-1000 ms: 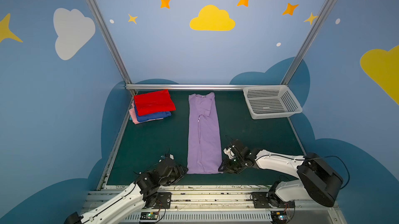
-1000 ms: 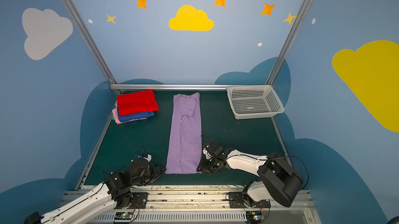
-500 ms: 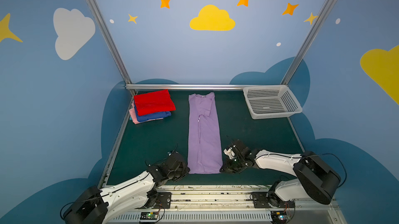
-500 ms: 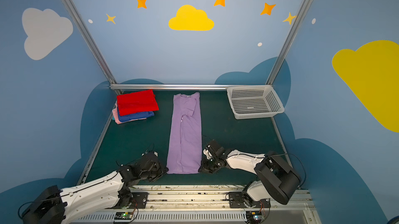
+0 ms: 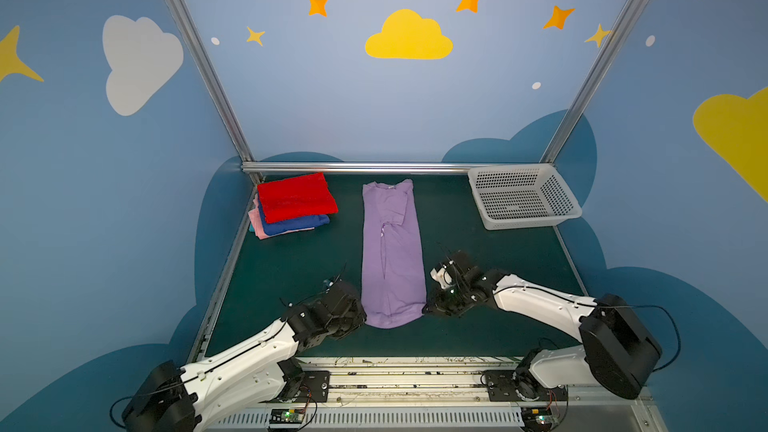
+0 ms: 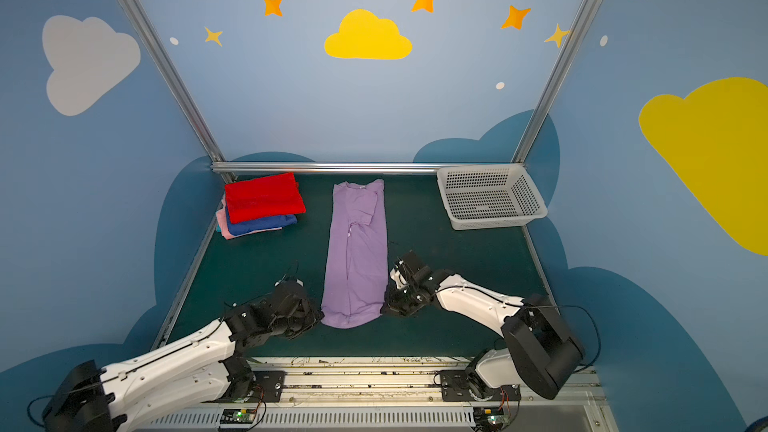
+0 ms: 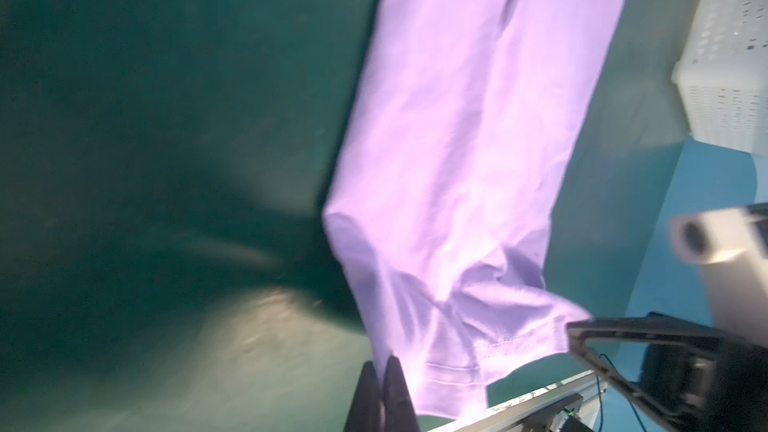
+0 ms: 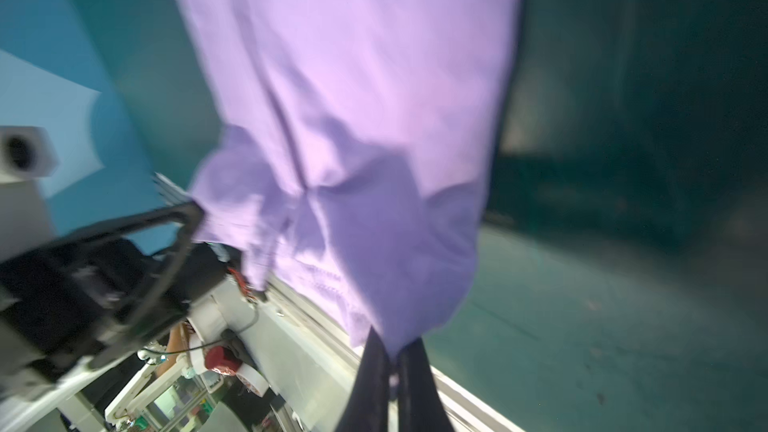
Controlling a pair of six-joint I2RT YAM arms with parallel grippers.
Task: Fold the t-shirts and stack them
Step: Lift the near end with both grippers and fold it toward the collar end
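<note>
Purple shirt (image 5: 390,251): folded lengthwise into a long narrow strip and laid flat down the middle of the green mat (image 5: 291,280). The collar end is turned to the back rail (image 5: 357,167), the hem end to the robot's side.
Hem: creased and bunched between its two corners, as seen in both wrist views. The rest of the strip is spread smooth along the mat.
Left gripper (image 7: 384,367): its fingers are pressed together on the cloth at the left hem corner. In both top views it is set low against that corner.
Right gripper (image 8: 392,351): its fingers are pinched on the right hem corner, with cloth gathered between them. In a top view it is found at the strip's right edge (image 6: 384,307).
Arms: both are stretched low over the mat, one to each side of the hem.
Stack: the red shirt (image 5: 296,197) is laid on top, the blue shirt (image 5: 297,224) under it and the pink shirt (image 5: 257,224) at the bottom, all folded. The pile is kept in the back left corner, well apart from the purple strip.
Basket (image 5: 523,197): white, perforated, placed in the back right corner.
</note>
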